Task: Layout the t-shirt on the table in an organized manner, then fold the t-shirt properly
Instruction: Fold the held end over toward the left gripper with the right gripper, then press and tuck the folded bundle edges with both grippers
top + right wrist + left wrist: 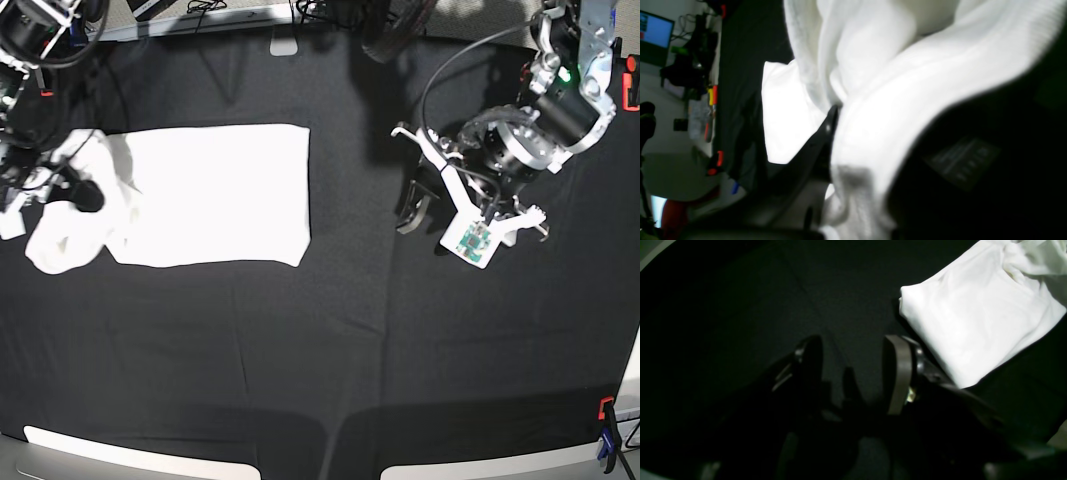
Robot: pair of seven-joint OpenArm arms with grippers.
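The t-shirt (215, 195) is lying on the black tabletop (330, 340), mostly flattened into a rectangle, with one end bunched. The right gripper (85, 195) is pinching that bunched end (white fabric is filling its wrist view, folded over a dark finger (826, 130)). The left gripper (425, 205) is hanging over bare cloth well apart from the shirt, jaws spread, holding nothing.

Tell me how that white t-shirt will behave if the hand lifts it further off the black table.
The t-shirt looks floppy: the bunched end in the right hand sags in soft folds. It probably weighs little, being thin cloth. The flat part will likely drag across the table and lose its shape rather than lift as one sheet.
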